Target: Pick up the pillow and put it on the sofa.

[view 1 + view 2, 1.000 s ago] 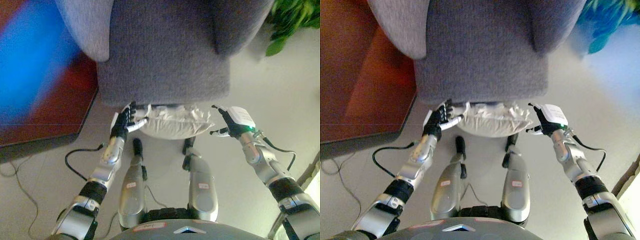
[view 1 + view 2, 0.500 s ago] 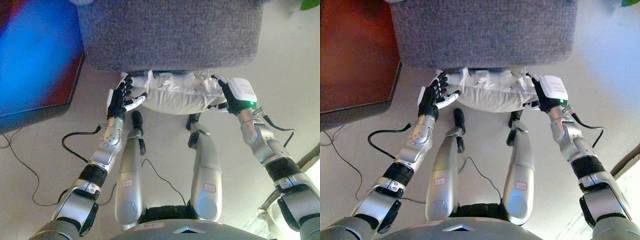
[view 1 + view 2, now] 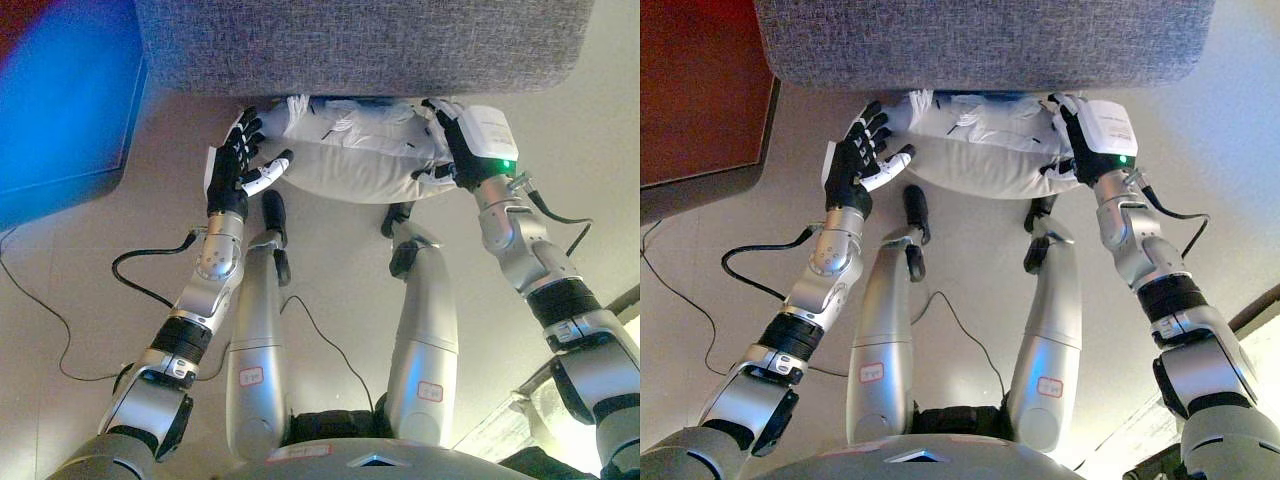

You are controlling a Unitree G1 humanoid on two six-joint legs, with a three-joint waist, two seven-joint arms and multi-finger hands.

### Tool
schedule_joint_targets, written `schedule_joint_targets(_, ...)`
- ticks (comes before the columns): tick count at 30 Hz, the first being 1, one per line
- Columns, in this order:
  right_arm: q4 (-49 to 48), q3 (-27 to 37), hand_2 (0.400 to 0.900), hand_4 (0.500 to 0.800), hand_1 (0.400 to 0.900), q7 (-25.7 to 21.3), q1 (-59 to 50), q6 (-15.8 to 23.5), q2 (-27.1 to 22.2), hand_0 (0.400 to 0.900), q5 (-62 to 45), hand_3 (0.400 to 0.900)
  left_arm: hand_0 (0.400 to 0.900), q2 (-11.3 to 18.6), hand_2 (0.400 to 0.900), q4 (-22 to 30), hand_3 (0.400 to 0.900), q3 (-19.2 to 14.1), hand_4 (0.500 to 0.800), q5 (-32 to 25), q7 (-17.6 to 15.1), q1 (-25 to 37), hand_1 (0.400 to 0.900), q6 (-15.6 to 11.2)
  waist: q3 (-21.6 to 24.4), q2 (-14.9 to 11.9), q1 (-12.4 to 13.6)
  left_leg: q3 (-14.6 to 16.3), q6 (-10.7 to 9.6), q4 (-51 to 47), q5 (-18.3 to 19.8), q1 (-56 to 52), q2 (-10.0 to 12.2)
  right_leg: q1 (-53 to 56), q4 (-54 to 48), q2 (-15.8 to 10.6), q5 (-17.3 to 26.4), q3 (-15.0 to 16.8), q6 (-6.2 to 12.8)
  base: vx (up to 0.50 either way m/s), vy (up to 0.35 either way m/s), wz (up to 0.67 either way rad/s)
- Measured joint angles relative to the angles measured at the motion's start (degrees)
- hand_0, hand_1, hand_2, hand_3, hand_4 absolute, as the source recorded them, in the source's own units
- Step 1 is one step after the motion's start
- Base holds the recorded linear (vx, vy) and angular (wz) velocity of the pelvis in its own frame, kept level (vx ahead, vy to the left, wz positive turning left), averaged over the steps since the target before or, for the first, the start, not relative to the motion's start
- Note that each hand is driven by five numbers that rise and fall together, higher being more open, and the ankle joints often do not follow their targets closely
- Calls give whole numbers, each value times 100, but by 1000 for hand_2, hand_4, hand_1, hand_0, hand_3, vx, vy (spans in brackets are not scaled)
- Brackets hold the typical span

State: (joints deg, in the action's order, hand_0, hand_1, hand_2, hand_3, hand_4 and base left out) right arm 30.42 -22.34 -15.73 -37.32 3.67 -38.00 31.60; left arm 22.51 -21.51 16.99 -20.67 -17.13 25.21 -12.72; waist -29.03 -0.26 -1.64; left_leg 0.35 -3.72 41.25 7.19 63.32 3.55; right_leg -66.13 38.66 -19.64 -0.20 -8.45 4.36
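Observation:
A white pillow point(image 3: 350, 160) lies on the floor, partly under the front edge of the grey sofa point(image 3: 360, 45). It also shows in the right eye view point(image 3: 980, 150). My left hand point(image 3: 235, 170) is open, fingers spread, just beside the pillow's left end. My right hand point(image 3: 455, 145) is open against the pillow's right end, fingers pressed on the cloth. The pillow's far side is hidden under the sofa.
A dark red-brown rug or low table point(image 3: 695, 90) lies at the left. The pale floor point(image 3: 90, 270) stretches around the sofa's front.
The view has tilted down and closer to the floor. Both hands have closed in on the pillow's two ends; the right hand now touches it.

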Motion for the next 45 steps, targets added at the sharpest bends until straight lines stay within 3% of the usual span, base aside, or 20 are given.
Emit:
schedule_joint_targets(1, 11, -42, 457, 534, 457, 6, -44, -44, -15, 457, -9, 457, 900, 15, 900, -1, 900, -9, 800, -2, -8, 18, 900, 1, 0, 0, 22, -7, 0, 19, 9, 21, 2, -13, 13, -1, -7, -3, -1, 0, 0, 0)
schedule_joint_targets(2, 11, -79, 400, 500, 400, 88, -97, -90, -21, 400, -38, 400, 900, 21, 900, -1, 900, -28, 800, -16, -11, 25, 900, 2, 0, -1, 20, -12, 0, 24, 9, 35, 2, -20, 13, -2, -8, -10, -2, 25, -37, 4)
schedule_joint_targets(15, -181, -85, 400, 500, 400, 530, -253, -110, -3, 400, -394, 400, 900, 8, 900, 12, 900, -194, 800, -42, -26, 62, 900, 25, -12, -16, 55, -67, -17, 8, 19, 197, -12, -174, 76, -12, -57, -57, -20, 5, -15, 2)
schedule_joint_targets(30, -404, 33, 400, 500, 400, 609, -189, -106, 4, 400, -418, 400, 900, 4, 900, 7, 900, -278, 800, -42, -37, 113, 900, 26, -27, -42, 21, -113, -14, 42, 17, 236, -34, -178, 87, -14, -54, -114, -15, 0, 1, 0)
schedule_joint_targets(39, -812, 49, 400, 500, 400, 528, 462, -63, 151, 400, -417, 400, 900, -14, 900, -111, 900, -110, 800, -16, -27, -152, 900, 71, -49, -98, 30, -136, -34, -408, -31, -791, -88, 893, -325, -4, -35, -173, 68, -24, 43, -2)
schedule_joint_targets(45, -961, 78, 400, 500, 400, 487, 991, -47, 183, 400, -409, 400, 900, -75, 900, -258, 900, 104, 800, 36, 142, -468, 900, 83, -69, -160, 37, -28, -11, -945, -76, -2088, -126, 2203, -952, 13, 67, -286, 190, 42, 33, -6)
